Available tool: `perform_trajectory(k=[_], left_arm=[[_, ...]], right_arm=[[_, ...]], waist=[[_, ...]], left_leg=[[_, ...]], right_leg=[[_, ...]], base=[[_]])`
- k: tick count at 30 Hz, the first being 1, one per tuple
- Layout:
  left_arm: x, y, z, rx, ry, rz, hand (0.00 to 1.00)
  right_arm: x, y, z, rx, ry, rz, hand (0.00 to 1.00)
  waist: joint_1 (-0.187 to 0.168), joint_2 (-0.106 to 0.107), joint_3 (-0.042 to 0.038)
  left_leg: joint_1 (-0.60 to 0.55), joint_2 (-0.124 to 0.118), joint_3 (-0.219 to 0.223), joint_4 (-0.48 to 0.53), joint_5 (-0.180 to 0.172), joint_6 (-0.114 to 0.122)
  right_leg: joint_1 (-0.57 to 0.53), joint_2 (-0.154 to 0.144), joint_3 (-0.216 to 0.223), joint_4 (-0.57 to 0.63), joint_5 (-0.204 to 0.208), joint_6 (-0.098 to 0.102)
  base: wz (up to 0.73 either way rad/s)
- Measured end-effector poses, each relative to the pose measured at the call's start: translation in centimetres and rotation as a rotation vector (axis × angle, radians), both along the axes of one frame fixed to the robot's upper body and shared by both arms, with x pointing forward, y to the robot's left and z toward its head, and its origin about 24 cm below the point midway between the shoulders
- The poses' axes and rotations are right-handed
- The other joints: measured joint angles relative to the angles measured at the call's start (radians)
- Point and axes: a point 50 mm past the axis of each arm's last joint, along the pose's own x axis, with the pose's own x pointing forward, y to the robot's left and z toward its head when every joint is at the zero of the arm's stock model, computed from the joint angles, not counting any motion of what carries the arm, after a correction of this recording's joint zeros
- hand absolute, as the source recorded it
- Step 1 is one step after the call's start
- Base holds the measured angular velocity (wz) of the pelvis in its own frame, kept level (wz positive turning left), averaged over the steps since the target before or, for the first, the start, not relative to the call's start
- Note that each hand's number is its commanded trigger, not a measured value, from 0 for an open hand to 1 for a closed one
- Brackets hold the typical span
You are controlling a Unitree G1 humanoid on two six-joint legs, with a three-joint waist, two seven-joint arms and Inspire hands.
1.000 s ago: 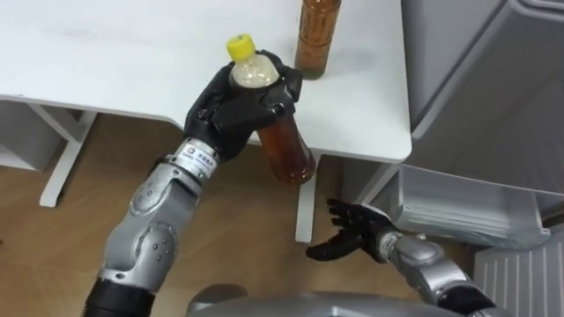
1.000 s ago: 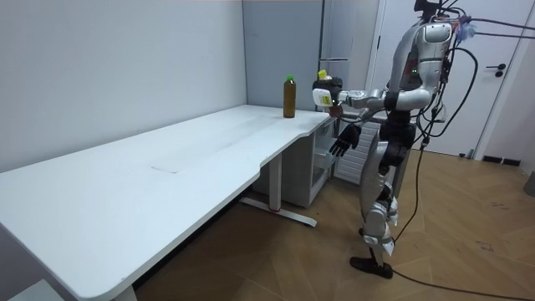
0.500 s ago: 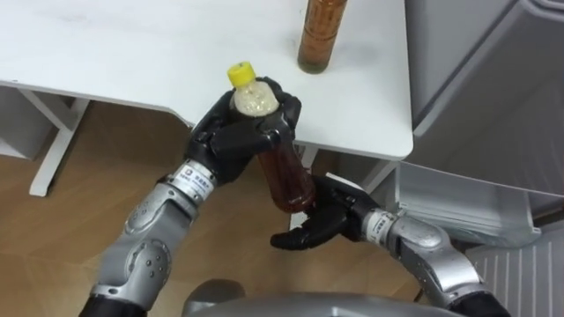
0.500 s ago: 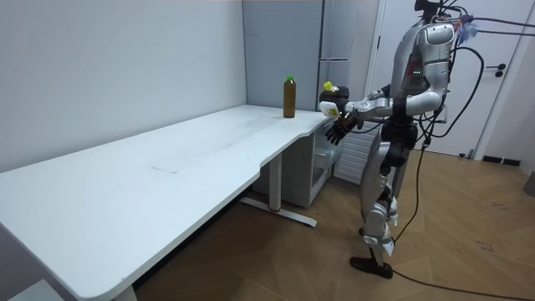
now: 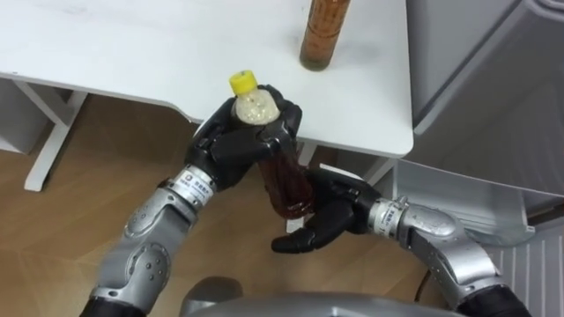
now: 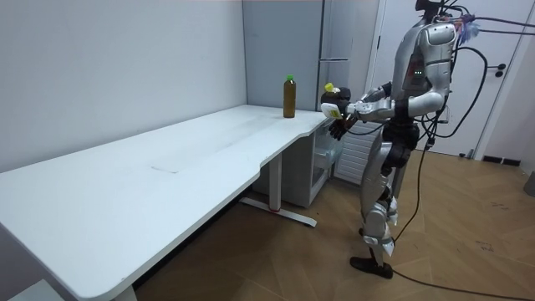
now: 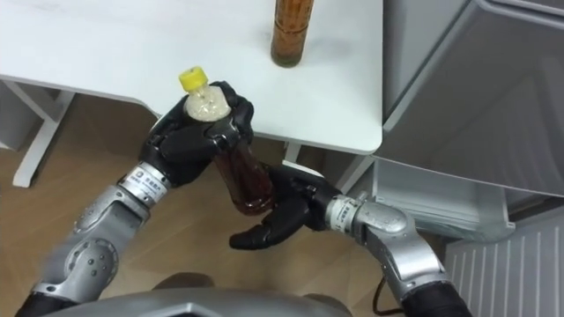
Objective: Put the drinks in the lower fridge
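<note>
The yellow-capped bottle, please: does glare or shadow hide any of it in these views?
Left eye view: even light, no glare on the yellow-capped bottle; only the left hand, curled round its shoulder, covers part, and the open right hand below it looks dark. The second bottle throws a faint shadow on the table. Room view: soft light; the held bottle is too small to judge.

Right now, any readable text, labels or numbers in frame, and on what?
None readable.
Yellow-capped clear plastic bottle of brown drink in left hand: no label showing.
Tall amber bottle on white table: no legible print.
White tag on left wrist: print too small.
</note>
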Motion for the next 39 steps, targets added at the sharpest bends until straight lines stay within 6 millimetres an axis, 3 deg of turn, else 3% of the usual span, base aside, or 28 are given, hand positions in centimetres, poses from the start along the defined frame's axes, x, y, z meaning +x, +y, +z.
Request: perform_trajectory(k=[2,9,18,20,27,34,35,36,37,39], left_arm=[[0.1,0.0,0.1,0.021,-0.018,-0.009,1.0],[0.0,0.2,0.1,0.091,-0.049,-0.039,1.0],[-0.1,0.5,0.1,0.213,-0.082,-0.074,1.0],[-0.2,0.5,-0.1,0.26,-0.084,-0.095,1.0],[-0.3,0.2,-0.3,0.278,-0.081,-0.112,1.0],[-0.4,0.0,-0.4,0.273,-0.078,-0.124,1.0],[-0.4,0.0,-0.4,0.273,-0.078,-0.124,1.0],[-0.4,0.0,-0.4,0.273,-0.078,-0.124,1.0],[-0.4,0.0,-0.4,0.272,-0.078,-0.124,1.0],[-0.5,0.0,-0.4,0.27,-0.078,-0.127,1.0]], right_arm=[[-0.1,0.0,0.0,0.001,0.002,0.009,0.0],[0.0,0.0,0.1,0.011,0.002,0.031,0.0],[0.4,0.2,0.9,0.066,-0.018,0.04,0.0],[0.4,0.4,1.3,0.077,-0.032,0.055,0.0],[0.5,0.3,1.7,0.105,-0.042,0.054,0.0],[0.4,0.1,1.7,0.102,-0.039,0.06,0.0],[0.4,0.1,1.7,0.103,-0.039,0.06,0.33],[0.4,0.1,1.7,0.104,-0.038,0.059,0.95],[0.4,0.1,1.7,0.105,-0.038,0.06,1.0],[0.4,0.1,1.7,0.106,-0.038,0.06,1.0]], waist=[[0.011,-0.003,0.0039],[0.012,-0.004,0.005],[0.0,-0.001,0.0064],[-0.007,0.005,0.0103],[-0.026,0.026,0.0045],[-0.032,0.021,-0.0011],[-0.032,0.021,-0.0014],[-0.032,0.021,-0.0014],[-0.033,0.021,-0.0014],[-0.034,0.02,-0.002]], left_leg=[[-0.001,0.002,0.005,0.002,0.0,0.0],[-0.006,0.002,0.006,0.005,-0.001,0.0],[-0.021,0.001,0.001,0.017,-0.002,0.002],[-0.017,0.0,-0.005,0.02,-0.004,0.002],[-0.014,0.0,-0.003,0.023,-0.004,0.002],[-0.008,0.0,-0.003,0.02,-0.003,0.003],[-0.003,0.0,-0.002,0.019,-0.003,0.003],[-0.002,0.0,-0.002,0.018,-0.003,0.003],[0.003,0.0,-0.002,0.017,-0.003,0.003],[0.007,0.0,-0.002,0.013,-0.003,0.002]], right_leg=[[-0.002,0.002,0.003,0.001,0.0,0.0],[-0.007,0.002,0.009,0.001,0.0,0.0],[-0.013,0.002,0.009,0.001,0.001,-0.001],[-0.004,0.003,0.004,-0.002,0.001,-0.001],[-0.003,0.002,0.009,0.001,0.001,-0.001],[0.001,0.002,0.011,0.0,0.001,-0.001],[0.003,0.002,0.011,0.0,0.001,-0.001],[0.004,0.002,0.012,0.0,0.001,-0.001],[0.008,0.002,0.012,-0.001,0.0,-0.001],[0.014,0.003,0.012,-0.003,0.0,0.0]], base=[[-0.07],[0.0],[0.02],[0.07],[0.01],[0.0],[0.0],[0.0],[0.0],[0.0]])
